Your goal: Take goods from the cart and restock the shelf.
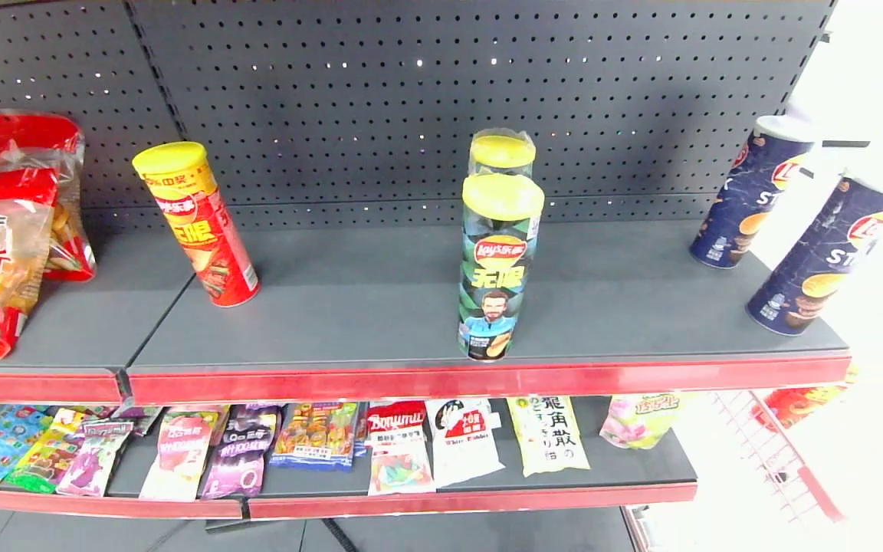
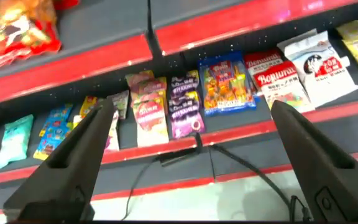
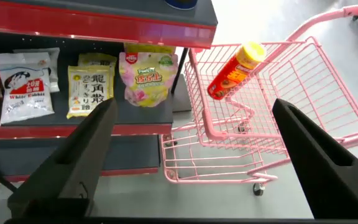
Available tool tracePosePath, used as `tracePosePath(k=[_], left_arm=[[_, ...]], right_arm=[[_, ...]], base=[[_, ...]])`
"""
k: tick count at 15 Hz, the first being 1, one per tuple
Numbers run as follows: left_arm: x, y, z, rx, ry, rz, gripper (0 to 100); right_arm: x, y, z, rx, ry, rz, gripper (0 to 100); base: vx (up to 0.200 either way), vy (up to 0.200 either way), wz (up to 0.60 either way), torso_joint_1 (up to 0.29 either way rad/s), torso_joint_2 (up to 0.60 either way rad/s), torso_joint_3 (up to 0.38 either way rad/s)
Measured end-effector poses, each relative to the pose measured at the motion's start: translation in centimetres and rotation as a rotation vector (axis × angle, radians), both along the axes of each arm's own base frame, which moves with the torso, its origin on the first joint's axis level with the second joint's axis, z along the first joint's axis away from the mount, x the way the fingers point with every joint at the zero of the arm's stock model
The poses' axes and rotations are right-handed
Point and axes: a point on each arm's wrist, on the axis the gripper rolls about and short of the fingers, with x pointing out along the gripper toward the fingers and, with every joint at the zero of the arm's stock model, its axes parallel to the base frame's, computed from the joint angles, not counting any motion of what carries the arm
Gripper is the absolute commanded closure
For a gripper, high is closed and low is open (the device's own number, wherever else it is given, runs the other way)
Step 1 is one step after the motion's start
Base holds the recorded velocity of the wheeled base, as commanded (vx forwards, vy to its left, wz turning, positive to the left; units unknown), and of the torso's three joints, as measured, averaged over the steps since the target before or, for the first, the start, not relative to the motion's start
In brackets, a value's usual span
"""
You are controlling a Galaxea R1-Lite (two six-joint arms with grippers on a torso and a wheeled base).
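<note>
A pink wire cart [image 3: 291, 143] stands beside the shelf's end, and a red chip can with a yellow lid [image 3: 235, 71] leans inside it. My right gripper [image 3: 191, 155] hangs open above the floor near the cart, nothing between its fingers. My left gripper [image 2: 191, 155] is open too, facing the lower shelf's snack bags [image 2: 185, 102]. On the upper shelf [image 1: 380, 307] stand a red can [image 1: 198, 224], two green cans [image 1: 497, 264] one behind the other, and two dark blue cans [image 1: 748, 192] at the right end.
Red snack bags [image 1: 4, 230] fill the upper shelf's left end. Flat packets [image 1: 319, 441] line the lower shelf. A black cable [image 2: 229, 158] trails on the floor below the shelf. The cart's rim [image 1: 779, 452] shows at the lower right of the head view.
</note>
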Motion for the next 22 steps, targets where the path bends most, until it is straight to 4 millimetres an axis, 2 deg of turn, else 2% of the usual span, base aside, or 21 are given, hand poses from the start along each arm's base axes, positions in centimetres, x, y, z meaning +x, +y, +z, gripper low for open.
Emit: tracePosePath(k=[2,19,22], left_arm=[[-0.32,0.02,-0.12,0.002,-0.024,0.001,0],[-1.01,0.07,-0.76,0.041,-0.073,0.002,0],[-0.99,0.07,-0.81,0.057,-0.07,0.0,0]], right_arm=[[-0.07,-0.01,-0.11,0.0,-0.003,0.0,0],[-0.39,-0.05,-0.82,-0.012,-0.011,0.003,0],[-0.38,-0.05,-0.86,-0.012,-0.011,0.003,0]], base=[[0.0,0.0,0.0,0.0,0.0,0.0],[0.0,-0.2,0.0,0.004,0.0,0.002],[0.0,0.0,0.0,0.0,0.0,0.0]])
